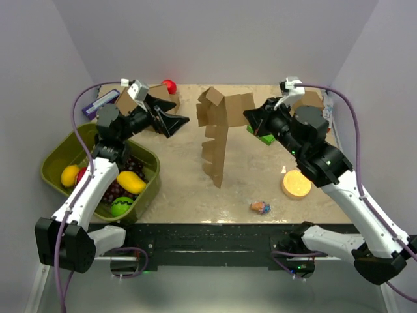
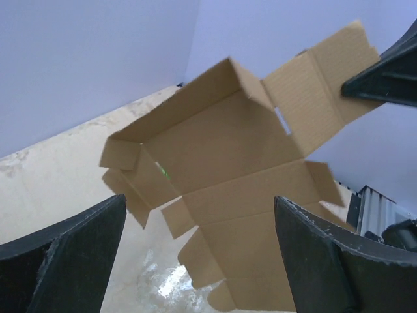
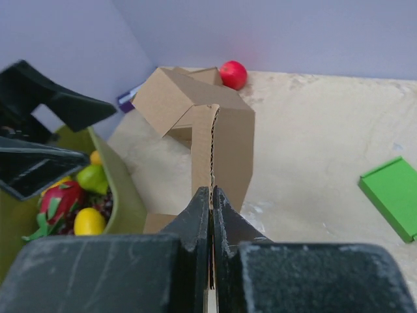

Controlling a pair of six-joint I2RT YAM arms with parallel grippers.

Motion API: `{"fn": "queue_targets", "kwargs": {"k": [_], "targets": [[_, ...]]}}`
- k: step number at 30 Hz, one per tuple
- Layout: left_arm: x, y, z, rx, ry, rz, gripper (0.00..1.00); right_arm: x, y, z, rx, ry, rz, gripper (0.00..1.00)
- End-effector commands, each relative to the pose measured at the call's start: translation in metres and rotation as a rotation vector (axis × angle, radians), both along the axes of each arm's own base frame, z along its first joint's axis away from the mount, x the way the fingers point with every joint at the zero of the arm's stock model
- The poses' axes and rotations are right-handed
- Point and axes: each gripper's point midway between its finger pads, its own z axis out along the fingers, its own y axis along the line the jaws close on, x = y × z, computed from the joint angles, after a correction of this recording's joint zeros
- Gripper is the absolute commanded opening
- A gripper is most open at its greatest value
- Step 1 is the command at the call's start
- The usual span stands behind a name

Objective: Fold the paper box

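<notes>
The paper box (image 1: 218,134), plain brown corrugated cardboard die-cut with flaps and tabs, hangs from the right fingers in the air above the centre of the mottled beige desk (image 1: 189,195), partly unfolded, with its notched lower panel toward the near side. The black right fingers (image 3: 195,225) are clamped together on a thin panel edge at the box's right. The black left fingers (image 2: 78,254) stand wide apart just left of the box, clear of it. A green bin (image 1: 55,153) of fruit sits at the desk's left edge.

I see the paper box (image 1: 218,134) held up in the air over the middle of the counter (image 1: 186,192), between the left fingers (image 1: 174,122) and right fingers (image 1: 255,118). The bin (image 1: 53,155) sits far left, the ball (image 1: 169,85) behind, the disc (image 1: 296,184) front right.
</notes>
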Motion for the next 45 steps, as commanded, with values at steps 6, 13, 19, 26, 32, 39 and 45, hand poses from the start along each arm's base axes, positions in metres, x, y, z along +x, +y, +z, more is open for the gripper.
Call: {"fn": "queue_targets", "kwargs": {"k": [6,13,19,26,32,39,45], "targets": [[-0.033,-0.001,0.007,-0.063,-0.062,-0.189,1.0,-0.053,0.001,0.097,0.205,-0.193,0.174,0.0],[-0.011,0.017,-0.003,-0.066,-0.015,-0.041,1.0,-0.074,0.001,0.118,0.264,-0.236,0.244,0.0],[-0.001,0.024,-0.005,-0.112,0.013,0.008,1.0,-0.082,0.005,0.12,0.279,-0.243,0.288,0.0],[0.02,0.028,-0.026,-0.135,0.115,0.047,0.99,-0.087,0.011,0.12,0.288,-0.245,0.333,0.0],[0.028,0.033,-0.027,-0.159,0.122,0.061,0.87,-0.086,0.015,0.111,0.272,-0.235,0.351,0.0],[0.02,0.03,-0.024,-0.198,0.08,0.012,0.57,-0.081,0.011,0.089,0.24,-0.202,0.31,0.0],[0.019,0.029,-0.034,-0.184,0.094,0.006,0.01,-0.062,-0.006,0.067,0.204,-0.146,0.169,0.0]]}}
